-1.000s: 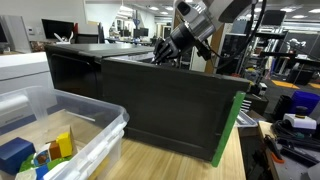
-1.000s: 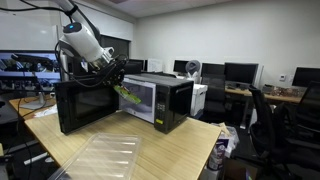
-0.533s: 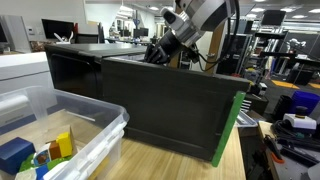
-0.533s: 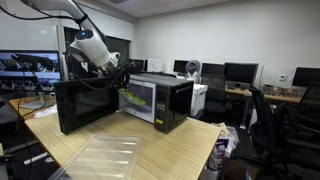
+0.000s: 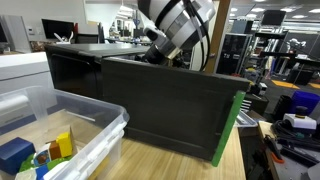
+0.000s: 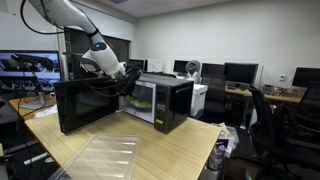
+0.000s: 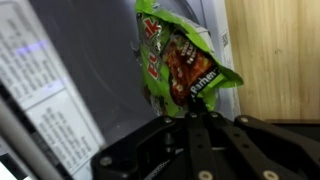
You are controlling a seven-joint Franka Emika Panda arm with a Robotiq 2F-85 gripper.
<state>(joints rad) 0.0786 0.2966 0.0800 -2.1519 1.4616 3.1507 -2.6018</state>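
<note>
My gripper (image 7: 190,113) is shut on the bottom edge of a green snack bag (image 7: 178,55), which hangs out in front of the fingers. In an exterior view the gripper (image 6: 128,83) is at the mouth of a black microwave (image 6: 165,100) whose door (image 6: 85,106) stands swung open. In an exterior view the gripper (image 5: 155,56) shows just behind the top edge of that open door (image 5: 170,105). The bag is visible in only one exterior view. In the wrist view the grey microwave wall (image 7: 90,90) lies close beside the bag.
A clear plastic bin (image 5: 85,125) with yellow and blue blocks stands at the near left. A clear plastic lid (image 6: 100,156) lies on the wooden table (image 6: 170,150) in front of the microwave. The door's edge carries a green strip (image 5: 232,125). Office chairs and monitors stand beyond.
The gripper has carried the green bag down and across, from above the open door toward the microwave's opening. The arm has swung lower over the door.
</note>
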